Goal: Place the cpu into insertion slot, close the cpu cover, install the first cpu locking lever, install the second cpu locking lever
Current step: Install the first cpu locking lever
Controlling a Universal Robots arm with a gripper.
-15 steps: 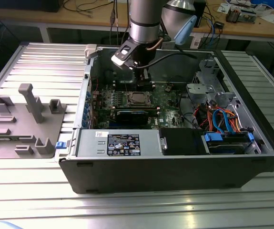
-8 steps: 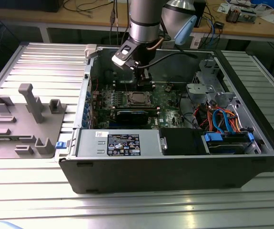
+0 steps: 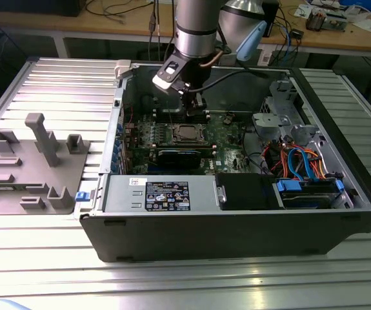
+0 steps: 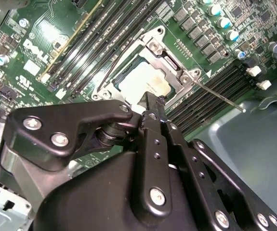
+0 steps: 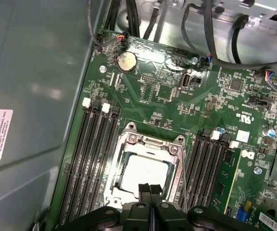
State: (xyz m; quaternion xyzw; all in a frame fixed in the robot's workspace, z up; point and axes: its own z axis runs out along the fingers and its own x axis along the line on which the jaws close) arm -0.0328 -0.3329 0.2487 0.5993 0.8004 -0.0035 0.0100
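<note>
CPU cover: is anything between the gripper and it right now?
Nothing visible. In the first wrist view the gripper, fingers shut, hangs over one edge of the cpu cover, with the cpu showing through its cut-out. No cable or card crosses between them.

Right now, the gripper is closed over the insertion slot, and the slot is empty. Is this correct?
Not quite. The insertion slot is not empty: the first wrist view shows the cpu seated in it, its silvery top framed by the cpu cover. The rest holds: the gripper is shut, over the slot's edge.
</note>
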